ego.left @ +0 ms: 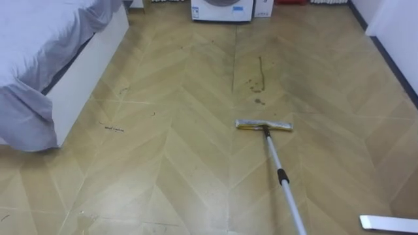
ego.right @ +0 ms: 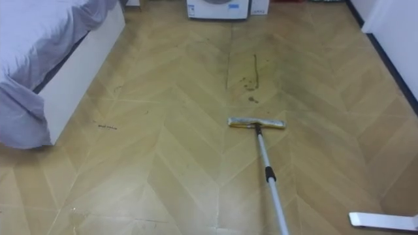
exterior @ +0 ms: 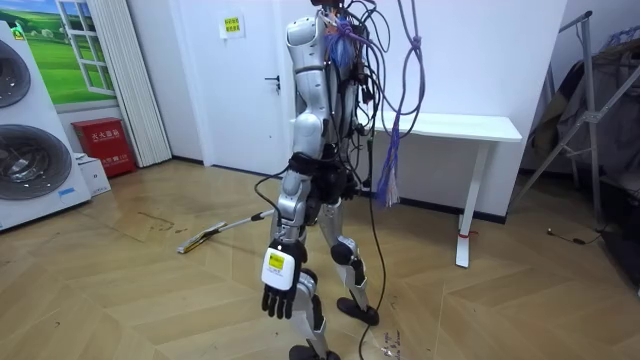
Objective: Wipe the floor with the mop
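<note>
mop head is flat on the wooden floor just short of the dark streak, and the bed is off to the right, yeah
Not quite: the bed is off to the left, not the right, as the left eye view shows. The rest holds: the mop head lies flat on the wooden floor, just short of the dark streak.

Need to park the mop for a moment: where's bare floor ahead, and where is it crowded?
Free: the floor between the bed and the mop head, and the stretch right of the mop handle up to the wall. Crowded: stains just beyond the mop head, a white flat piece at lower right.
</note>
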Robot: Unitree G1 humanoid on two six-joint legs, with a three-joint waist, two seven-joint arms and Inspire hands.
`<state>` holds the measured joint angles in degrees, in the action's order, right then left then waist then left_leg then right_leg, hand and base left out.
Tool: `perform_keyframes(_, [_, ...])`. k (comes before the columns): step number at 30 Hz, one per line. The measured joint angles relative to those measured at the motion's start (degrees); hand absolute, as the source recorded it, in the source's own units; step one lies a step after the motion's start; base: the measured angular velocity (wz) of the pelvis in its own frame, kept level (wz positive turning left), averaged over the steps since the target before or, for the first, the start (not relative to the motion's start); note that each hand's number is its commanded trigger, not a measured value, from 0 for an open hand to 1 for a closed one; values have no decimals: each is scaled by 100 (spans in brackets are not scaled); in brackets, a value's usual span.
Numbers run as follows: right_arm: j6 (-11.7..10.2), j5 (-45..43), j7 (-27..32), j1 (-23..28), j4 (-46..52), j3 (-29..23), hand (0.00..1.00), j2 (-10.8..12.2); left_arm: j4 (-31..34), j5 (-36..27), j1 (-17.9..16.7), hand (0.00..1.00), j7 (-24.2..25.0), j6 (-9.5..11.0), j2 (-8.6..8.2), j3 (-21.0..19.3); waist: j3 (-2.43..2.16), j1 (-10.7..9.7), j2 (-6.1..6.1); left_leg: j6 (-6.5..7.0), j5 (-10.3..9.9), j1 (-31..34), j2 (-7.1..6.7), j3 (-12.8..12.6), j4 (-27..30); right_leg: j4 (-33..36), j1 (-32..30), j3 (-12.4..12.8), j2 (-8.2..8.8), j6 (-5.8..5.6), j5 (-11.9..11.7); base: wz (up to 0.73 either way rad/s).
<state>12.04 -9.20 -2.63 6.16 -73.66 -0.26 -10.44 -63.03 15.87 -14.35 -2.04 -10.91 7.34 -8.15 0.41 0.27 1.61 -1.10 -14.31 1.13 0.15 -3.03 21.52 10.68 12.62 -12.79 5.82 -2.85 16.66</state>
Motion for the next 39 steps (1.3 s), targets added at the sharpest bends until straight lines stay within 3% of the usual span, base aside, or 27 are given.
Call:
perform_keyframes(7, [1, 19, 24, -32, -57, 66, 100, -4, -99, -9, 111, 0, -3, -11, 16, 195, -15, 2, 33, 22, -12, 187, -5, -8, 2, 9, -192, 43, -2, -16, -10, 0])
perform_keyframes(12, [1, 15, 121, -55, -101, 75, 100, 18, -101, 15, 165, 0, -4, 3, -10, 270, -83, 13, 26, 23, -10, 473, 12, 15, 36, 150, -512, 40, -15, -9, -15, 1])
perform_keyframes(18, [8, 15, 217, -155, -116, 55, 100, 37, -110, 175, 244, 0, 8, 10, -21, 288, -55, 6, -49, 37, -2, 971, 37, 68, 213, 345, -994, -83, -17, -9, -16, 4])
perform_keyframes(21, [5, 19, 378, -313, -172, 6, 100, 36, -260, 151, 428, 0, -18, 61, -24, 376, -12, 4, -137, 57, 10, 1376, 61, 121, 417, 615, -1423, -109, -16, -4, -4, 4])
perform_keyframes(23, [4, 118, 462, -421, -201, 16, 100, 35, -403, 87, 592, 0, -23, 63, -23, 412, 16, 21, -195, 63, 9, 1676, 71, 148, 590, 997, -1815, -112, 18, 12, 68, -4])
perform_keyframes(25, [1, 308, 566, -577, -202, 31, 100, 68, -588, 47, 856, 0, -93, 92, -18, 418, 81, 55, -208, 82, 4, 2140, 88, 150, 865, 1593, -2427, 16, 50, 47, 199, -2])
perform_keyframes(29, [-22, 589, 737, -612, -229, 138, 100, 91, -647, -118, 1039, 0, -232, 181, -24, 517, 89, 135, -187, 113, -51, 2813, 89, 164, 1346, 2233, -3173, 126, 111, 70, 517, 1])
perform_keyframes(31, [-76, 934, 820, -591, -336, 303, 100, 45, -663, -293, 1113, 0, -320, 180, -31, 642, 75, 147, -235, 79, -83, 3285, 93, 260, 1683, 2735, -3666, 155, 112, 130, 726, 12])
perform_keyframes(35, [-97, 1223, 907, -569, -441, 369, 100, 38, -671, -513, 1127, 0, -461, 163, -41, 657, 41, 175, -229, 5, -65, 3838, 128, 365, 2081, 3355, -4280, 150, 111, 271, 871, 5])
perform_keyframes(39, [-156, 1581, 946, -503, -452, 593, 100, 44, -604, -826, 1077, 0, -600, 156, -16, 671, -33, 242, -181, -152, 39, 4372, 134, 559, 2439, 3989, -4869, 107, 77, 481, 1038, 12])
